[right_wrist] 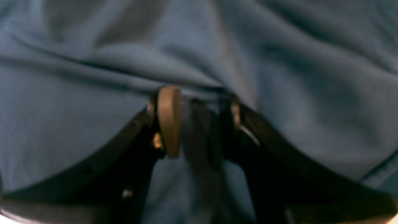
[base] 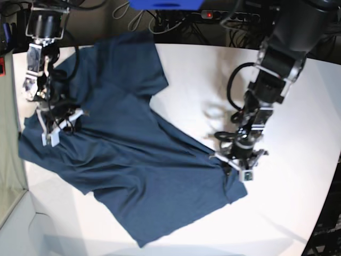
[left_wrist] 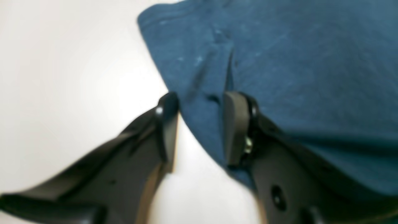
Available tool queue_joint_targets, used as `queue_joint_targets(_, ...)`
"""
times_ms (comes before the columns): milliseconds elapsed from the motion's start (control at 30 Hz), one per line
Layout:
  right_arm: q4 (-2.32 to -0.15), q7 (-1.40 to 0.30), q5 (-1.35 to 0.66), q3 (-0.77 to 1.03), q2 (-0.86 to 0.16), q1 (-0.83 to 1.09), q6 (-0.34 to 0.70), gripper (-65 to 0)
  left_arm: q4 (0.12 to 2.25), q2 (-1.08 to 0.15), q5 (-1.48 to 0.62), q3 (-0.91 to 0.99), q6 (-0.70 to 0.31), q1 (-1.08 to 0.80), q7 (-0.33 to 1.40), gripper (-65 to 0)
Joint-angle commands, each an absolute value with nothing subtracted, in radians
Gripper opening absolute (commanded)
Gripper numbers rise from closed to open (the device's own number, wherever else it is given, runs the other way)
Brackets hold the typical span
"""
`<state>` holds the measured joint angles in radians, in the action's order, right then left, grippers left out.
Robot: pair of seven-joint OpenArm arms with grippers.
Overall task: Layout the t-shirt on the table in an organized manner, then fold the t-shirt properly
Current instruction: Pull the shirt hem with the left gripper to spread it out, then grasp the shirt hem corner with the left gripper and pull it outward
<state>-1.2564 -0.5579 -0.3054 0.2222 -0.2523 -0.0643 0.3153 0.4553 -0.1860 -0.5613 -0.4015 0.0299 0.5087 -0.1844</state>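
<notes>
The dark navy t-shirt lies spread diagonally across the white table, creased through its middle. In the base view my left gripper is at the shirt's right-hand edge. The left wrist view shows that gripper part open over a fold of the t-shirt at its border, with bare table beside it. My right gripper is at the shirt's left end. The right wrist view shows it shut on a bunched ridge of the t-shirt, from which creases fan outward.
Cables and a power strip lie beyond the table's far edge, beside a blue object. The table's left edge drops off close to the shirt. Its curved edge runs down the right.
</notes>
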Motion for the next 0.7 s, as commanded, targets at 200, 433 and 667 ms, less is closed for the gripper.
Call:
queue_joint_targets(200, -1.214, -0.516, -0.291, 0.219, -0.295, -0.127, 0.305, -46.2, 0.82, -0.372, -0.791, -0.401, 0.059, 0.266, 0.097, -41.5)
queue_joint_targets(433, -1.216, -0.519, -0.291, 0.05, -0.288, -0.15, 0.305, -46.2, 1.161, -0.478, -0.857, -0.4, 0.062, 0.051, 0.108, -41.6)
queue_joint_targets(667, -1.356, -0.516, -0.291, 0.045, -0.24, -0.062, 0.305, -46.2, 1.415, -0.473, -0.849, -0.203, 0.062, -0.036, 0.111, -41.6)
